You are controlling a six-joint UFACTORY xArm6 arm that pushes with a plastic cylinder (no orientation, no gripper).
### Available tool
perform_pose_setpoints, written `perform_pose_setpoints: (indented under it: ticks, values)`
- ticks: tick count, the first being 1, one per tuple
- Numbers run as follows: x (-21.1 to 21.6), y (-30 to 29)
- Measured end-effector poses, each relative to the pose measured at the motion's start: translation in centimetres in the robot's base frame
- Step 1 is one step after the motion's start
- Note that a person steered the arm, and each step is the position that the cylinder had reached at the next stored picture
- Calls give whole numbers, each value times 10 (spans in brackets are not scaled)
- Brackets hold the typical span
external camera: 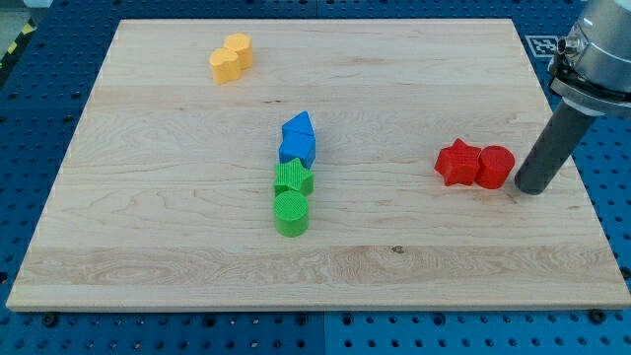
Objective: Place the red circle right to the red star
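My tip (526, 190) sits on the bench (414, 266) at the view's right, just beside the red circle (495, 166), on that block's right side; can't tell if it touches, gap looks v. slim if any. No claw on this rig, only the straight dark rod, so no apart/together state to give. Rod leans up toward the view's top right, where a grey collar sits around it.

Red circle is directly right of the red star (458, 162), the two touching side by side, both near the bench's right edge at roughly mid height.

Centre of bench: a column of four blocks. Blue block (300, 126) at top, angular shape, exact form unclear; second blue block (297, 149) touching just below it, also angular. Under those a green star (293, 177), then a green circle (291, 213) at the bottom, each touching its neighbour.

Top left: two yellow blocks touching, one (238, 49) up-right, the other (224, 66) down-left; rounded/lobed, shapes not clear enough to name.

Bench is pale wood, resting on a blue perforated base (30, 118). Black-and-white marker tag (540, 44) shows off the bench's top right corner.
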State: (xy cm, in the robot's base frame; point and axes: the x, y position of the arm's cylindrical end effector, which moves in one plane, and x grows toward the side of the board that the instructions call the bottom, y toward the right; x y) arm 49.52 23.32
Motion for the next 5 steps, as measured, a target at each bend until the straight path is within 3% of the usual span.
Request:
perform_pose_setpoints:
  ticks: [1, 3, 5]
  values:
    - [7, -5]
    - [39, -68]
    - [33, -140]
